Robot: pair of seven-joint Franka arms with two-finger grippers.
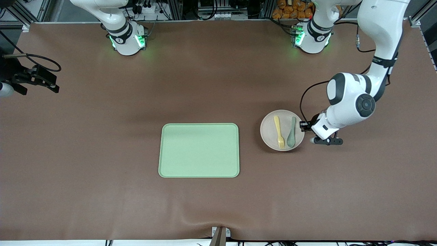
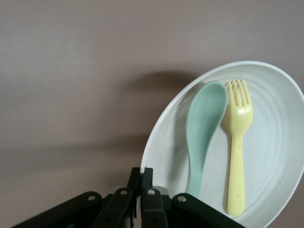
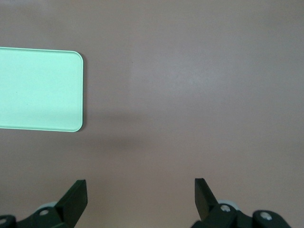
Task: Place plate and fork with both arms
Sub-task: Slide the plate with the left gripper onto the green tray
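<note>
The pale plate is held up above the brown table beside the green tray, toward the left arm's end. On it lie the yellow fork and a grey-green spoon, side by side. My left gripper is shut on the plate's rim at the edge by the spoon. The left wrist view shows its fingertips pinching the rim of the plate, with the spoon and fork close by. My right gripper waits open over bare table at the right arm's end, with nothing between its fingers.
The rectangular light green tray lies flat near the table's middle with nothing on it. A small bracket sits at the table edge nearest the front camera. Cables and clutter line the edge by the arm bases.
</note>
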